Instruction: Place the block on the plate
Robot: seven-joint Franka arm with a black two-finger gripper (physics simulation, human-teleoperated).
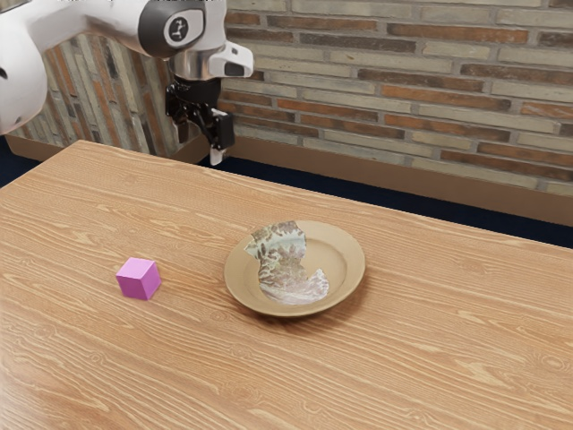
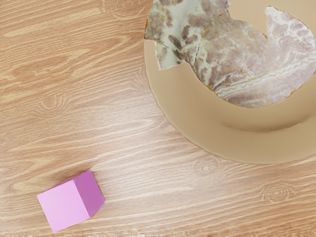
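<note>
One pink block [image 1: 139, 279] rests on the wooden bench [image 1: 403, 358], near the tan plate [image 1: 345, 262] but apart from it. The plate carries a patterned patch [image 1: 282, 255] with uneven edges. The hand [image 1: 200, 150] is open, with its two fingers apart, higher than the block.

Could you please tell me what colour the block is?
The block is pinkish purple, with a paler top; the wrist view shows it best.

- The block [image 1: 139, 279] is coloured magenta.
- The patch on the tan plate [image 1: 344, 262] is mottled pale green, brown and white.
- The table [image 1: 430, 376] is streaked brown.
- The wall [image 1: 421, 72] is banded grey and rust.
- The gripper [image 1: 200, 148] is coloured black.
</note>
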